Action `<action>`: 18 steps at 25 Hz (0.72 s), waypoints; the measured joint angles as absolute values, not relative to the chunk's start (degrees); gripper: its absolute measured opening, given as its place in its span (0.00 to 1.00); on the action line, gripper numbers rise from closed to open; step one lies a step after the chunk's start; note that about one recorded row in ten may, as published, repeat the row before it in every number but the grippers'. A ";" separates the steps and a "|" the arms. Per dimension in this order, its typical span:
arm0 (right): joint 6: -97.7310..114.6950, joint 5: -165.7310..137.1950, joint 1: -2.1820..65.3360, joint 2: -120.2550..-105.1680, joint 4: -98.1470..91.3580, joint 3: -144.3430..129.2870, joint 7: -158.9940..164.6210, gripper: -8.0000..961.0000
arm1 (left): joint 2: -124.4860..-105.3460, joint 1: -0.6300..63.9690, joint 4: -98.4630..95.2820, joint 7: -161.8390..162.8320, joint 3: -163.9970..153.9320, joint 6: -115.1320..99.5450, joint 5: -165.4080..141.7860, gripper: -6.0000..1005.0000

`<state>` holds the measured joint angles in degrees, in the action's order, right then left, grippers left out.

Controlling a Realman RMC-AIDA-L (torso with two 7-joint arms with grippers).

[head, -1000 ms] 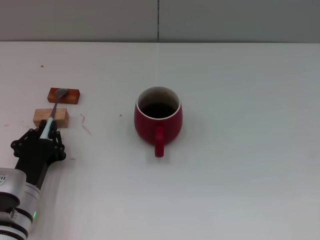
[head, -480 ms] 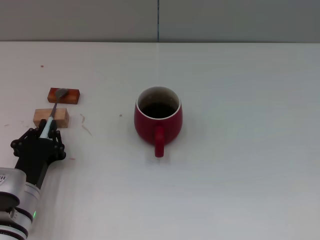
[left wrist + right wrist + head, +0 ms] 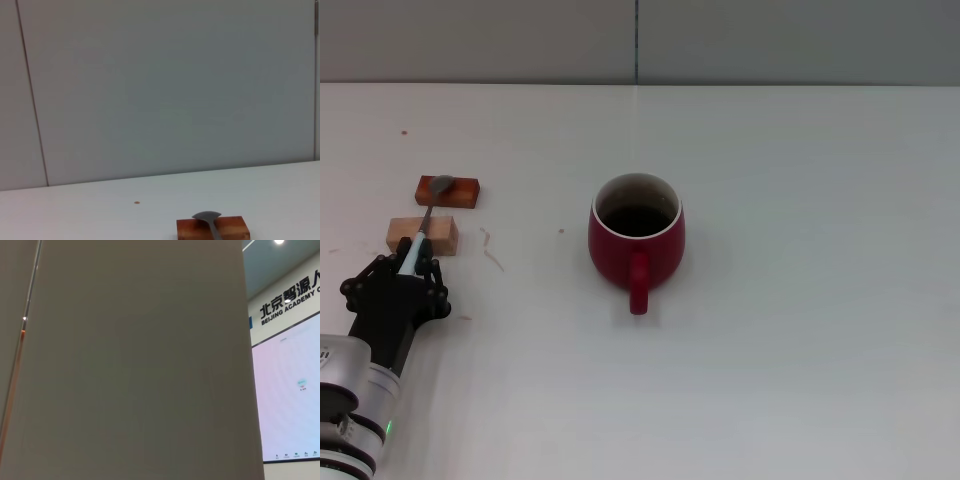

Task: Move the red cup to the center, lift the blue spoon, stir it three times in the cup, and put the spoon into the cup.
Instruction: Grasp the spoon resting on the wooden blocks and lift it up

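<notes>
Black hand (image 3: 408, 272), silver wrist, green light

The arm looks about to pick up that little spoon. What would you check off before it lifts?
1. Rounded dark-red ceramic mug at the table's centre, upright: ok.
2. Slim spoon with pale-blue handle bridging the orange-red wooden block and the tan wooden block: ok.
3. Left gripper at the handle's near end: ok.
4. Fingers firmly closed on the handle: ok.
5. White table between spoon and mug free of obstacles: ok.
6. Right arm out of the way: ok, not seen over the table.
</notes>
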<state>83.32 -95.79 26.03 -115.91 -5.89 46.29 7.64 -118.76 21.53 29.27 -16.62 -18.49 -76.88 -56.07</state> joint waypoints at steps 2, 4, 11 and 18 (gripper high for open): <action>83.32 -95.79 26.02 -115.93 -5.89 46.33 7.64 0.67 | -118.76 21.53 29.28 -16.61 -18.45 -76.99 -56.07 0.17; 83.32 -95.79 25.99 -115.95 -5.89 46.37 7.64 0.67 | -118.74 21.48 29.36 -16.62 -18.37 -77.39 -56.07 0.17; 83.32 -95.79 25.92 -116.02 -5.89 46.41 7.64 0.67 | -118.74 21.45 29.59 -16.19 -18.37 -78.79 -56.15 0.17; 83.32 -95.79 25.93 -116.09 -5.89 46.51 7.64 0.67 | -118.26 20.63 28.38 -3.52 -18.40 -82.63 -59.54 0.17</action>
